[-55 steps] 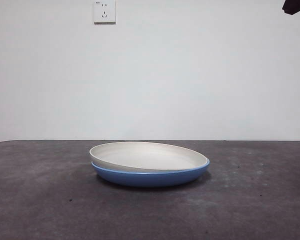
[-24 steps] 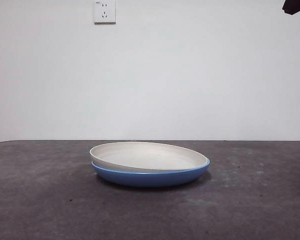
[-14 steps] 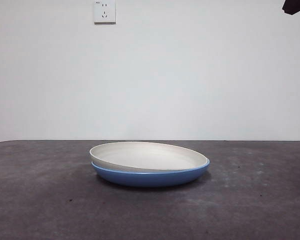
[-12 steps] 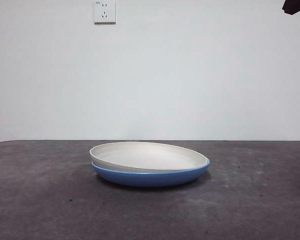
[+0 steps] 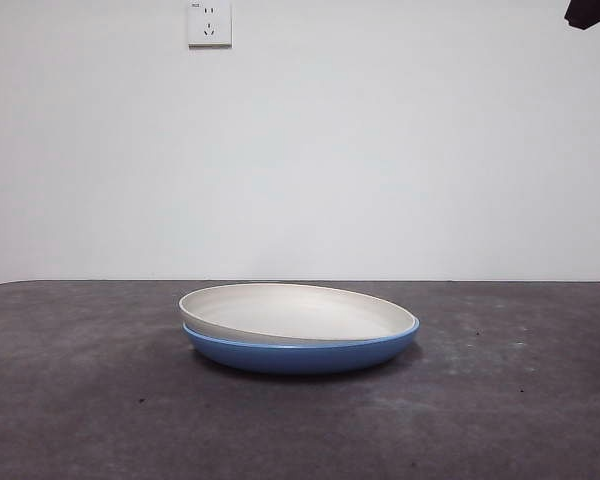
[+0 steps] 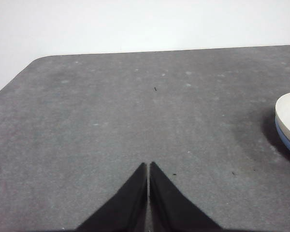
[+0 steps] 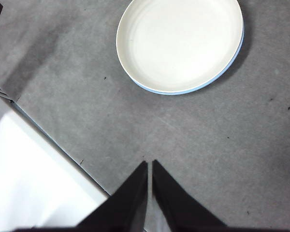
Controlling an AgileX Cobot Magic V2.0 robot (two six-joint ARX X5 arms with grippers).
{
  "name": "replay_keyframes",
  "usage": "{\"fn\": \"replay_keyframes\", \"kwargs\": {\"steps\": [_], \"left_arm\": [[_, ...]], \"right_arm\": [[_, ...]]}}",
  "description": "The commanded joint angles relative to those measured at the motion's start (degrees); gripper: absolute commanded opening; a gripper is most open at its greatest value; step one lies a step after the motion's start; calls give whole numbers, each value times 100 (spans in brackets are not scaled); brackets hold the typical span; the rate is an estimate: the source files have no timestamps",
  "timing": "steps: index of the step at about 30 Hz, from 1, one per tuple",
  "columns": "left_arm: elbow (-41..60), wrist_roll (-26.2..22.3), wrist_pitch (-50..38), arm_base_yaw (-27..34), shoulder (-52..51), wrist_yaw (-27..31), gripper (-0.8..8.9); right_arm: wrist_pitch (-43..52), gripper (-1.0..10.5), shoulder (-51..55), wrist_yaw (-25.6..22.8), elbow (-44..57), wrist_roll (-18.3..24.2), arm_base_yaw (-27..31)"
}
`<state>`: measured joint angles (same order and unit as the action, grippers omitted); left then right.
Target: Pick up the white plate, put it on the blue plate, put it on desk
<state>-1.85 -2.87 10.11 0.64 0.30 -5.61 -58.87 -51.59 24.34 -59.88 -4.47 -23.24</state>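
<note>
No change from the earlier front views — the white plate (image 5: 298, 312) stays nested, slightly tilted, in the blue plate (image 5: 300, 354) at mid-counter (image 5: 80, 400), while left claw (image 6: 148, 166) and right claw (image 7: 150, 164) wait closed, empty, well apart — stacking appears complete

Open desk (image 5: 80, 400) around stacked plates (image 5: 298, 325)

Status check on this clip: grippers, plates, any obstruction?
Left gripper shut, empty; right gripper likewise. Round cream-white plate nested on glossy blue plate, on grey desk. Nothing in the way.
</note>
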Motion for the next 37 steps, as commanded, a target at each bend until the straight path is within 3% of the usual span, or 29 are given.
{"fn": "replay_keyframes", "kwargs": {"steps": [1,4,7,13,23,32,37], "left_arm": [[118,42,46,15,-13,24,9],[118,42,46,15,-13,24,9],[118,44,46,15,-13,24,9],[118,42,46,15,-13,24,9],[118,42,46,13,-13,24,9],[118,42,46,13,-13,24,9],[118,42,46,13,-13,24,9]], "right_arm": [[55,11,-35,9,-109,63,-42],[55,11,-11,9,-109,76,-35],[223,11,109,-214,-109,505,109],[1657,11,765,-295,232,658,772],[4015,11,2426,-682,2288,704,1993],[5475,11,3746,-866,4301,640,2297],[5652,11,4299,-1338,4996,520,2312]]}}
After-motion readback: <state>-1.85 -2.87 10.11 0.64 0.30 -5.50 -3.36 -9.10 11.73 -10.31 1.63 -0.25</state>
